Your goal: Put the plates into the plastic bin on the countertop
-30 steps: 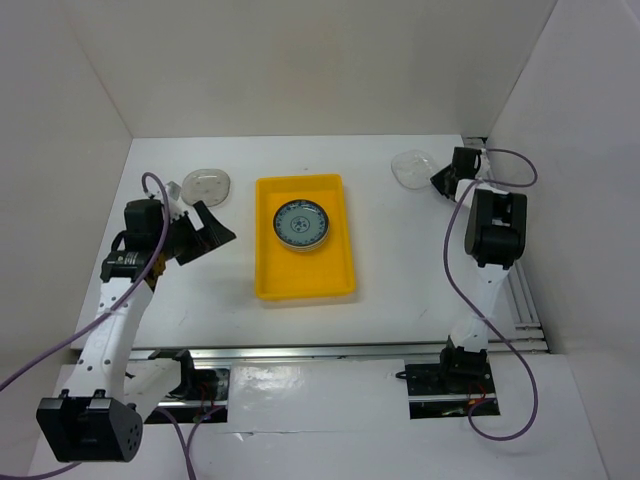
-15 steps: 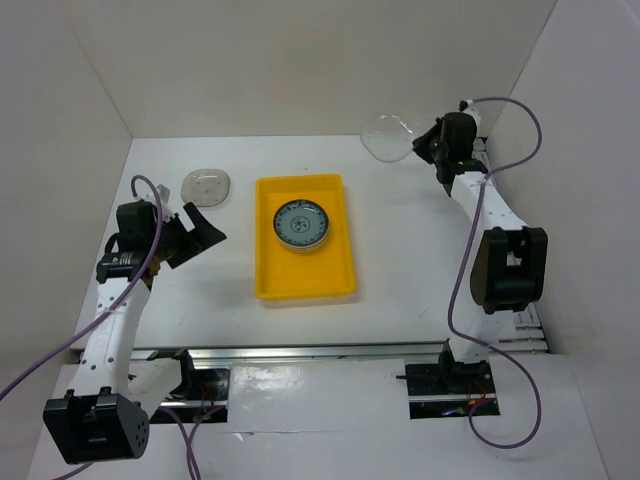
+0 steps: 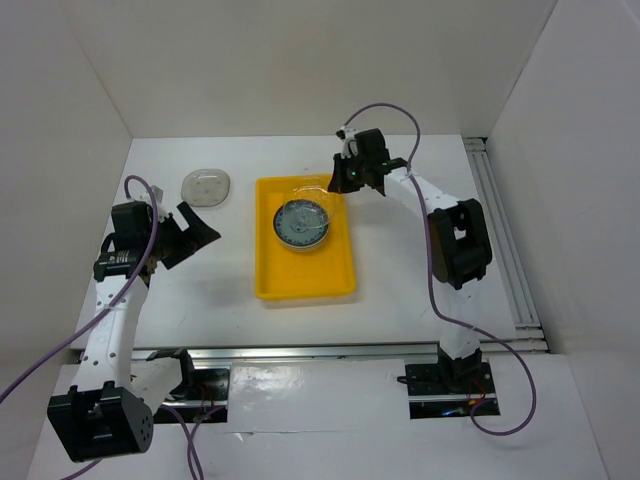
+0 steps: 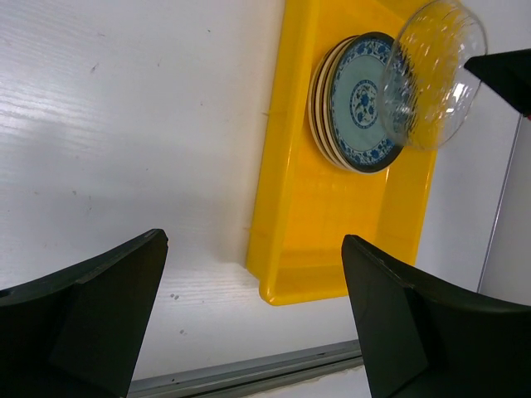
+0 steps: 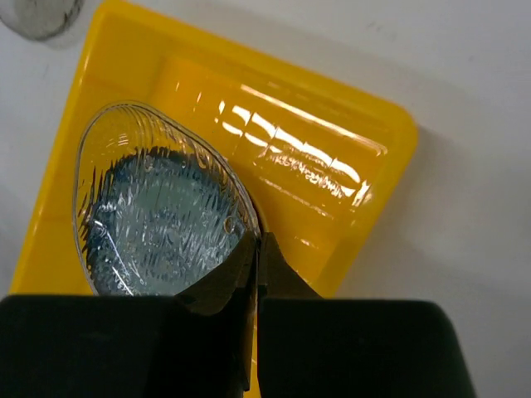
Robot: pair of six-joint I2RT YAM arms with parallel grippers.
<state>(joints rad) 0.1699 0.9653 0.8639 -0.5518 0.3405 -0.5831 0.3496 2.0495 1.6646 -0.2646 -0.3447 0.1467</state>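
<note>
Over yellow bin (image 3: 303, 275), glass plate (image 4: 431, 75) tilted, rim in right jaws

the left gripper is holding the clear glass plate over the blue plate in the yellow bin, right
No: the right gripper holds the clear glass plate over the blue plate in the yellow bin, as the right wrist view shows.

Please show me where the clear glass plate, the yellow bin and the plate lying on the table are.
clear glass plate (image 5: 158, 207): right wrist view, its ribbed middle.
yellow bin (image 3: 305, 275): top external view, bare floor at its near end.
plate on the table (image 3: 206, 185): top external view, its centre.
</note>
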